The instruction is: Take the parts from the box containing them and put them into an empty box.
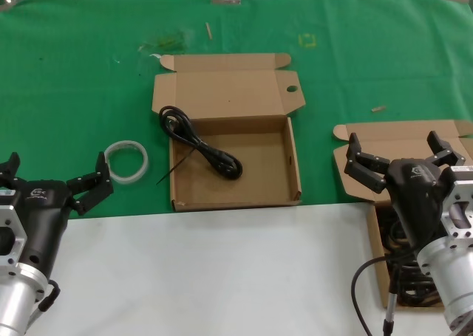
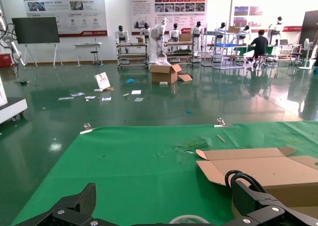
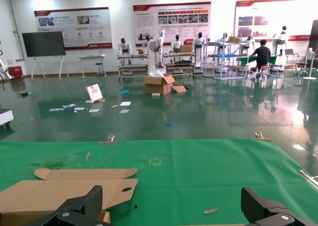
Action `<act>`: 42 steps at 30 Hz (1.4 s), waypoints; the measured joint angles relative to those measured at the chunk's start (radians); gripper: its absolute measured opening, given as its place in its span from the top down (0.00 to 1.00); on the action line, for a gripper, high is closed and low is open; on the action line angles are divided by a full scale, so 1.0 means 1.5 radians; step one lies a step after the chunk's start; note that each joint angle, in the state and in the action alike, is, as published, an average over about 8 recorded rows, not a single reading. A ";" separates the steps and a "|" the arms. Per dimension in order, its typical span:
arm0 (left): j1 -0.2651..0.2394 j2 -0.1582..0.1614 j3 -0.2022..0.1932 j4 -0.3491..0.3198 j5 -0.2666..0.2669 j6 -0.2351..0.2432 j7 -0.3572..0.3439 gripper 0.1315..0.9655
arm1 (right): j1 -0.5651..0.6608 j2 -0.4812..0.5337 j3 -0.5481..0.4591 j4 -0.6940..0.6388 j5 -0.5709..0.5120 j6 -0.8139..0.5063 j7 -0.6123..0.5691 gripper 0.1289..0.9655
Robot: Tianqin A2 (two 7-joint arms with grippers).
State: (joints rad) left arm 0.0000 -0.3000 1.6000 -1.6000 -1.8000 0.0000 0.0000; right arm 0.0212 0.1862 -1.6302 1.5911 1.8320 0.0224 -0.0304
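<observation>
The brown box with a round hole in its lid flap (image 1: 235, 140) lies open at the table's middle and holds one coiled black cable (image 1: 199, 145). It also shows in the right wrist view (image 3: 54, 190). The second brown box (image 1: 399, 135) lies open at the right edge, with dark cables (image 1: 405, 275) inside, mostly hidden by my right arm. My right gripper (image 1: 405, 157) hovers open and empty above it. My left gripper (image 1: 55, 175) is open and empty at the lower left, next to the tape ring. Its wrist view shows the cable (image 2: 242, 178) over the box lid (image 2: 263, 169).
A whitish tape ring (image 1: 127, 161) lies on the green cloth left of the middle box. Small scraps (image 1: 378, 108) lie on the cloth at the back (image 1: 166, 42) and near the right box. A white table surface (image 1: 222, 269) spans the front.
</observation>
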 joint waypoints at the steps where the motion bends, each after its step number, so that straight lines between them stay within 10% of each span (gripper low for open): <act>1: 0.000 0.000 0.000 0.000 0.000 0.000 0.000 0.00 | 0.000 0.000 0.000 0.000 0.000 0.000 0.000 0.00; 42: 0.000 0.000 0.000 0.000 0.000 0.000 0.000 0.00 | 0.000 0.000 0.000 0.000 0.000 0.000 0.000 0.00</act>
State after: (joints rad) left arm 0.0000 -0.3000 1.6000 -1.6000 -1.8000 0.0000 0.0000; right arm 0.0212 0.1862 -1.6302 1.5911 1.8320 0.0224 -0.0304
